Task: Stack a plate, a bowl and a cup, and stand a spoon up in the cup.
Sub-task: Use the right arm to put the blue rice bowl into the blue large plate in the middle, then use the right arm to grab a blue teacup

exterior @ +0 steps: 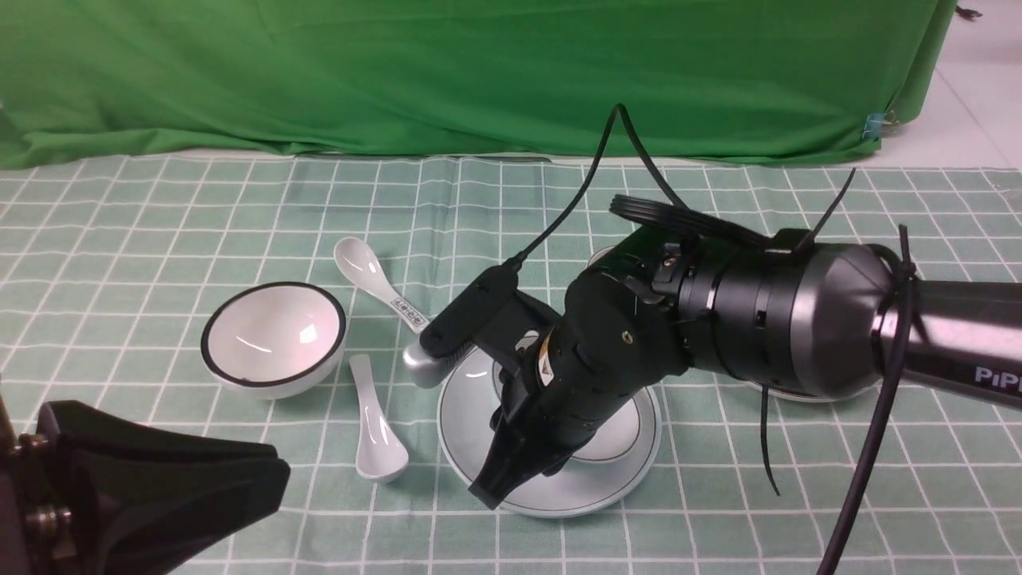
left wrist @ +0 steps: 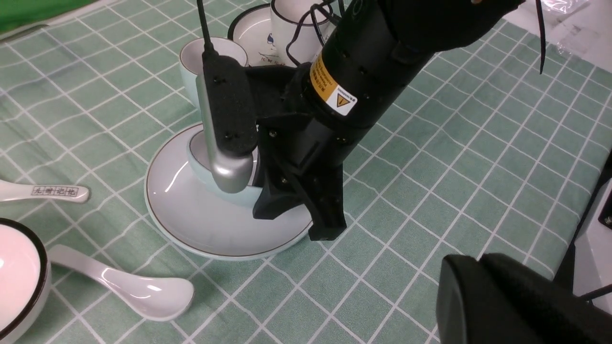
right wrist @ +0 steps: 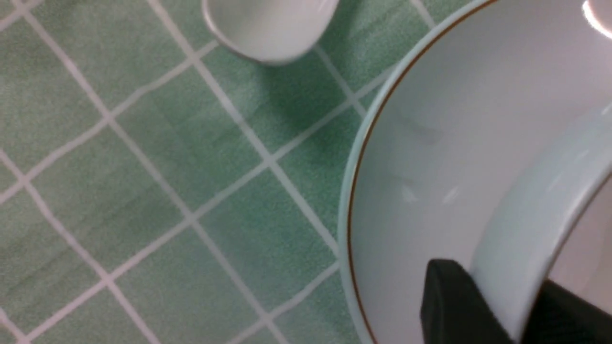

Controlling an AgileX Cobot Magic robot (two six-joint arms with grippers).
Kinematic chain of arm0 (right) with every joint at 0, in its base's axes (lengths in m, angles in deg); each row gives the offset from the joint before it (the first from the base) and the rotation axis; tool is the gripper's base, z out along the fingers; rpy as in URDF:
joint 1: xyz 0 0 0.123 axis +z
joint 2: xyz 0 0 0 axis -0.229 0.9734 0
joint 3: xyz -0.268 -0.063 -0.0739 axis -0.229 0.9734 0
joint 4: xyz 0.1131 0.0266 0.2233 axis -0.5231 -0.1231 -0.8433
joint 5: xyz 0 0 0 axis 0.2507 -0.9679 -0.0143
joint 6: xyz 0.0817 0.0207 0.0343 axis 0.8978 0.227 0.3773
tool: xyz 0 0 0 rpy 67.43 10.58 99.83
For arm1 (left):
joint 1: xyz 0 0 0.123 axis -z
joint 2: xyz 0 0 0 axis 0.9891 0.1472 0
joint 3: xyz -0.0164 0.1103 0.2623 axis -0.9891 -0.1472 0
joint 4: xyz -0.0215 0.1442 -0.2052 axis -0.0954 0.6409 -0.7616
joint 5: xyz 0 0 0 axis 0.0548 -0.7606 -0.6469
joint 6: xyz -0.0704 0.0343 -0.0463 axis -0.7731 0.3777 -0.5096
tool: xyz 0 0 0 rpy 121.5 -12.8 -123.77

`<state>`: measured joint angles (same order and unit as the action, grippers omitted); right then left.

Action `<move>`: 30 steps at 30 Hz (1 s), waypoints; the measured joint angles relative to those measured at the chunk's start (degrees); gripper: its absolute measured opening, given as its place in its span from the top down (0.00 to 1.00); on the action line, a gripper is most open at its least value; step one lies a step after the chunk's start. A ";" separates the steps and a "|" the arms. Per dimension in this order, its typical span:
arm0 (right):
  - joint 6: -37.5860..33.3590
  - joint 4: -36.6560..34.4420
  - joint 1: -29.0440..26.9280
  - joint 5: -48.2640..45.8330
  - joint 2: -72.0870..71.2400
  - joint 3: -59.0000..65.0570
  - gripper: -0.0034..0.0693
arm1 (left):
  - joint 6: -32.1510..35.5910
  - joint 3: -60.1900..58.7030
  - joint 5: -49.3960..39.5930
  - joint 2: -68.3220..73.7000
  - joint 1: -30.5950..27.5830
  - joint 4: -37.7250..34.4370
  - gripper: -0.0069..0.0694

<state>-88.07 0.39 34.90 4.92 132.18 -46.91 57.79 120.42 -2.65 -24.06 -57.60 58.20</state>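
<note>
The pale blue plate (exterior: 559, 491) lies on the checked cloth in the middle. The pale blue bowl (exterior: 611, 447) sits on it, mostly hidden by my right arm. My right gripper (exterior: 519, 471) is slightly open around the bowl's near wall (right wrist: 526, 220), with one finger outside (right wrist: 449, 306) and one inside. The pale blue cup (left wrist: 210, 62) stands just behind the plate (left wrist: 215, 229). The plain white spoon (exterior: 375, 431) lies left of the plate. My left gripper (exterior: 160, 487) is shut and empty at the front left.
A black-rimmed white bowl (exterior: 273, 335) sits at the left. A spoon with printed marks (exterior: 375, 283) lies behind it. A black-rimmed cup (left wrist: 296, 24) stands on a black-rimmed plate (left wrist: 248, 28) behind my right arm. A green curtain closes the back.
</note>
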 joint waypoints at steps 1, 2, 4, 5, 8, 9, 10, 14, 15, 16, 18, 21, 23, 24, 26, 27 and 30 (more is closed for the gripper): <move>0.06 -0.11 0.00 -0.19 0.14 0.00 0.70 | 0.00 0.00 0.00 0.00 0.00 0.00 0.90; 0.27 -0.12 0.00 -0.50 0.16 0.00 0.66 | 0.00 0.00 -0.05 0.00 0.00 0.00 0.90; 0.71 -0.18 0.00 -0.96 0.16 0.00 0.56 | 0.01 0.00 -0.33 0.00 0.00 0.00 0.90; 1.04 -0.18 0.00 -1.25 0.16 0.00 0.51 | 0.01 0.00 -0.46 0.00 0.00 0.00 0.90; 1.99 -0.18 0.00 -1.50 0.16 0.00 0.41 | 0.06 0.00 -0.46 0.00 0.00 0.00 0.90; 2.16 -0.18 0.00 -1.50 0.16 0.00 0.38 | 0.06 0.00 -0.46 0.00 0.00 0.00 0.90; 2.19 -0.18 0.00 -1.50 0.16 0.00 0.37 | 0.06 0.00 -0.46 0.00 0.00 0.00 0.90; 2.37 -0.72 0.00 -2.00 0.16 -0.06 0.36 | 0.06 0.00 -0.46 0.00 0.00 0.00 0.90; 2.51 -1.04 0.00 -2.59 0.10 -0.31 0.36 | 0.06 0.00 -0.46 0.00 0.00 0.00 0.90; 2.64 -1.27 0.00 -3.88 -0.21 -0.99 0.36 | 0.06 0.00 -0.46 0.00 0.00 0.00 0.90; 2.76 -1.34 0.07 -6.53 -1.57 -3.01 0.36 | 0.06 0.00 -0.56 0.00 0.00 0.00 0.90; 2.53 -1.47 -0.07 -11.17 -5.33 -7.92 0.36 | 0.06 0.00 -0.58 0.00 0.00 0.00 0.90; 2.07 -1.18 -1.24 -16.03 -7.09 -12.44 0.36 | 0.06 0.00 -0.60 0.00 0.00 0.00 0.90; 1.80 -0.97 -2.49 -19.13 -7.32 -14.92 0.37 | 0.06 0.00 -0.60 0.00 0.00 0.00 0.90; 0.59 -0.47 -6.28 -23.75 -6.45 -18.98 0.37 | 0.06 0.00 -0.60 0.00 0.00 0.00 0.90; 0.23 -0.22 -8.05 -24.75 -5.53 -20.33 0.38 | 0.06 0.00 -0.60 0.00 0.00 0.00 0.90; -0.85 0.19 -12.02 -25.95 -2.61 -23.23 0.38 | 0.06 0.00 -0.65 0.00 0.00 0.00 0.90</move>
<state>-88.92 0.58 22.87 -21.02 129.57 -70.14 57.85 120.42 -3.30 -24.06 -57.60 58.20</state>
